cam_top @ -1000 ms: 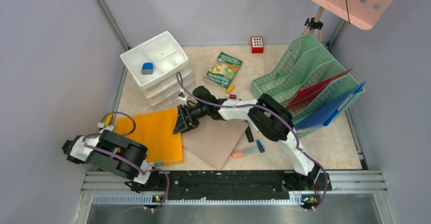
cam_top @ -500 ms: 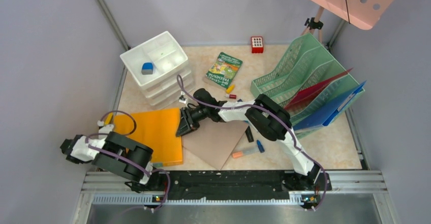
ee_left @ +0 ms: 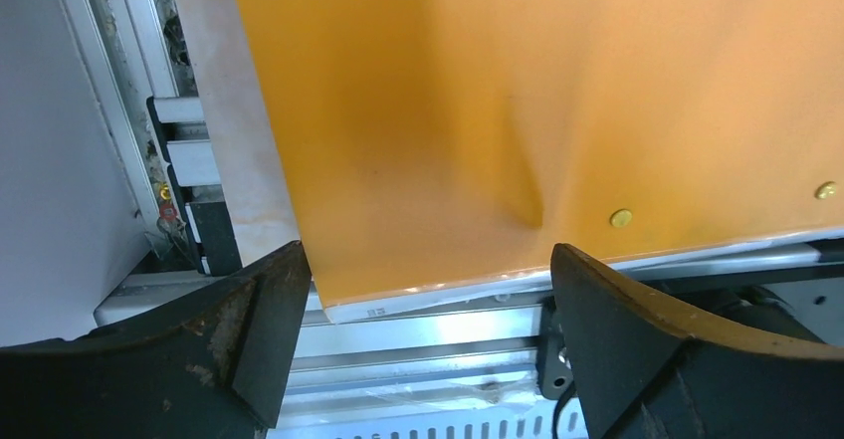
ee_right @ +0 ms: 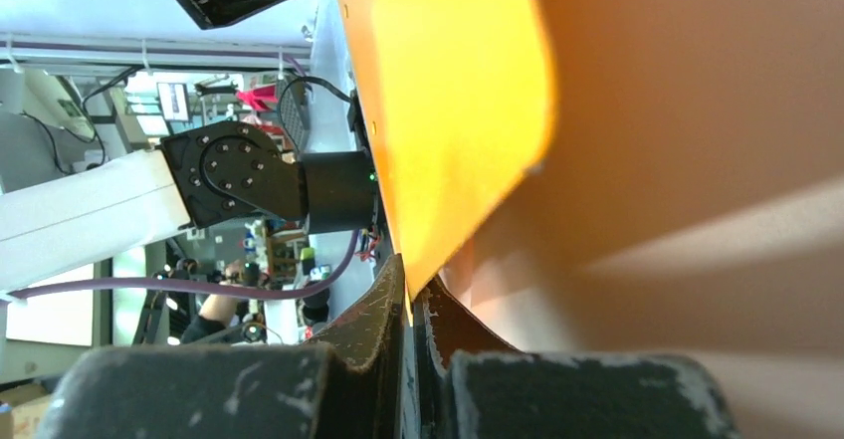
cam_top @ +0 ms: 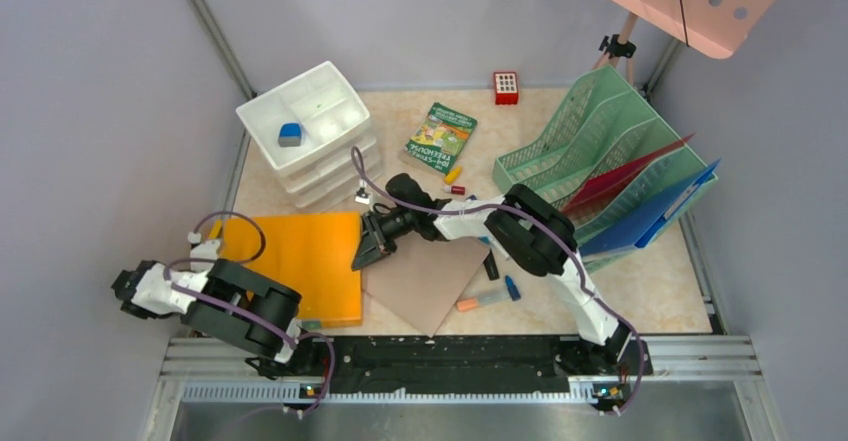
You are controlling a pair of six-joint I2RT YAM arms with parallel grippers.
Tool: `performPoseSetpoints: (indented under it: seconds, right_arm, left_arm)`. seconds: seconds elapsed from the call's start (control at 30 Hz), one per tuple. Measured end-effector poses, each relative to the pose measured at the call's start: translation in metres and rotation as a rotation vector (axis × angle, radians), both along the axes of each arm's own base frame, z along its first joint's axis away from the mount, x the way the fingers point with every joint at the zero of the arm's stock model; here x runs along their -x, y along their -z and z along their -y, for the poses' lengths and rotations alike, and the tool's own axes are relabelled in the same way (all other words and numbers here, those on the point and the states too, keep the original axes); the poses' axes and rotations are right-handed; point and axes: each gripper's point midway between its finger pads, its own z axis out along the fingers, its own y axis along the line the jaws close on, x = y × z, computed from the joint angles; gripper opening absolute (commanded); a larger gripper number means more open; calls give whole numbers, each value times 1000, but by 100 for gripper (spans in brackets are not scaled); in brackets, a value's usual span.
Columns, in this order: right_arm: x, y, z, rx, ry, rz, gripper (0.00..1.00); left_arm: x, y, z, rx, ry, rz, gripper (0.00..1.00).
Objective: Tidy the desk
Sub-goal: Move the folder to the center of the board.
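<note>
On the beige mottled desk (cam_top: 650,281) an orange folder (cam_top: 300,261) lies at the front left, beside a brown envelope (cam_top: 425,276). My right gripper (cam_top: 366,251) is shut on the orange folder's right edge; in the right wrist view the folder (ee_right: 438,91) runs down into the pinched fingertips of that gripper (ee_right: 410,280), with the brown envelope (ee_right: 697,160) behind. My left gripper (cam_top: 128,289) is at the far left, open. In the left wrist view this gripper (ee_left: 428,260) straddles the folder's (ee_left: 547,91) near corner without touching it.
A white drawer unit (cam_top: 310,126) holds a blue eraser (cam_top: 290,134) at the back left. A green book (cam_top: 441,138), a red block (cam_top: 506,87) and a green mesh file rack (cam_top: 600,151) stand behind. Markers (cam_top: 490,296) lie near the front rail (cam_top: 450,351).
The right gripper has closed on the orange folder's right edge and shifted slightly nearer. The left arm has risen a little, still open.
</note>
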Motion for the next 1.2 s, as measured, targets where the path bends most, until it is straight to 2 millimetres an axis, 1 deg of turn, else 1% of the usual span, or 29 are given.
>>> performPoseSetpoints:
  seconds: [0.1,0.17,0.27,0.43,0.5,0.6,0.67,0.77,0.9,1.0,1.1,1.2]
  right_arm:
    - [-1,-4,7,0,17,-13,0]
    - [-2,-13,11,-8,27,-18,0]
    - [-5,-38,11,-47,37,-3,0]
    - [-11,-93,15,-137,58,59,0]
    - [-13,-109,17,-163,66,81,0]
    - [-18,-121,25,-180,82,99,0]
    - [-25,-122,31,-178,99,108,0]
    - [-36,-115,42,-149,128,109,0]
    - [-54,-102,64,-108,182,118,0]
    - [-71,-93,83,-78,233,122,0]
    - [-84,-87,96,-59,274,130,0]
    - [-91,-81,110,-42,300,128,0]
  left_arm:
    - [-5,-13,6,35,7,26,94]
    - [-8,-24,8,51,12,46,94]
    - [-13,-35,8,58,19,69,94]
    - [-17,-50,13,69,28,99,94]
    - [-18,-55,16,76,30,110,94]
    - [-20,-62,19,82,36,124,94]
    - [-22,-68,20,81,42,137,94]
    - [-26,-76,23,76,57,171,95]
    - [-32,-87,35,63,103,229,96]
    - [-38,-96,46,29,171,275,96]
    - [-47,-104,65,-14,268,304,96]
    - [-60,-109,92,-58,395,329,97]
